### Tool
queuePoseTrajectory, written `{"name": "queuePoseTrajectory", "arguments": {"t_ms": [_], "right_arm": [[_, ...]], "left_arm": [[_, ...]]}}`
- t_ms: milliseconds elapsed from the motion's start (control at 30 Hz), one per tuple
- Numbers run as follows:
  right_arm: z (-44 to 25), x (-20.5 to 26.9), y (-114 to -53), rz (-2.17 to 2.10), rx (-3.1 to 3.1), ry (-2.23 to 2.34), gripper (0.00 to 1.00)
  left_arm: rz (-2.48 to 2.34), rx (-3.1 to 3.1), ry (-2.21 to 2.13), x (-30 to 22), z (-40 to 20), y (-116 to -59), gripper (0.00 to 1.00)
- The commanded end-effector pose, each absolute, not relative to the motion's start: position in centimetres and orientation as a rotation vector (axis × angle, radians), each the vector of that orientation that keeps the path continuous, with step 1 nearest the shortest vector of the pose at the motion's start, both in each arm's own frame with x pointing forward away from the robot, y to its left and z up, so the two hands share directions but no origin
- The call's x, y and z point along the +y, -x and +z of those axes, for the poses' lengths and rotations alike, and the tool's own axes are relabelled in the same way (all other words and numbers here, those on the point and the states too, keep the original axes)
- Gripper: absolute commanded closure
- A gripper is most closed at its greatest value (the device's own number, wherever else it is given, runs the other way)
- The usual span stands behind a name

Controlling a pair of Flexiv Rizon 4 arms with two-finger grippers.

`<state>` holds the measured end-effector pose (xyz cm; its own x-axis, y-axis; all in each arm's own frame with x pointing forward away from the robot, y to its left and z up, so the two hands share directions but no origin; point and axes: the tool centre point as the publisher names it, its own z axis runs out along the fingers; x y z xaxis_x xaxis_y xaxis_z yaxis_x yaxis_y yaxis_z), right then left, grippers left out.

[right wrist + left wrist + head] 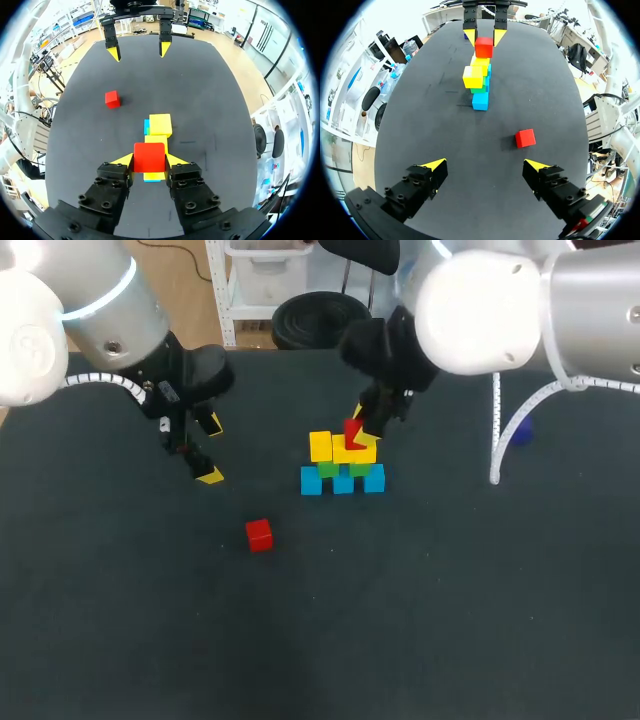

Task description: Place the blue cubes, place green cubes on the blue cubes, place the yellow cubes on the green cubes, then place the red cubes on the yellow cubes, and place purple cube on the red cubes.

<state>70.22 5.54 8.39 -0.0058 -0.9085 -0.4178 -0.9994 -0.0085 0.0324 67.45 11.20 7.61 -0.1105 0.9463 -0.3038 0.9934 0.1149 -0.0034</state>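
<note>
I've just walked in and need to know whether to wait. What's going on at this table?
The right gripper is shut on a red cube, holding it just over the three yellow cubes. These sit on green cubes, which sit on a row of three blue cubes. The left gripper is open and holds nothing, off to one side of the build. A second red cube lies loose on the table.
</note>
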Motion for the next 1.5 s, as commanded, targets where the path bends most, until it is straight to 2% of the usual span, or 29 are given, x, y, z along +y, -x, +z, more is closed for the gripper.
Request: {"name": "queuePoseTrajectory", "arguments": {"t_ms": [33, 500, 700, 767, 1167, 1500], "right_arm": [[8.37, 5.62, -70.36, 0.474, 1.995, 1.999, 1.0], [8.28, 5.64, -70.42, 0.475, 2.0, 1.997, 1.0], [8.25, 5.66, -70.45, 0.475, 2.003, 1.996, 0.92], [8.23, 5.65, -70.47, 0.475, 2.005, 1.995, 0.86], [8.18, 5.64, -70.54, 0.474, 2.008, 1.991, 0.84], [8.14, 5.66, -70.54, 0.476, 2.006, 1.991, 0.76]], "left_arm": [[-0.306, 2.16, -1.929, 11.28, 7.57, -67.49, 0.0], [-0.306, 2.16, -1.929, 11.28, 7.57, -67.49, 0.0], [-0.306, 2.16, -1.929, 11.28, 7.57, -67.49, 0.0], [-0.306, 2.16, -1.929, 11.28, 7.57, -67.49, 0.0], [-0.306, 2.16, -1.929, 11.28, 7.57, -67.49, 0.0], [-0.306, 2.16, -1.929, 11.28, 7.57, -67.49, 0.0]]}}
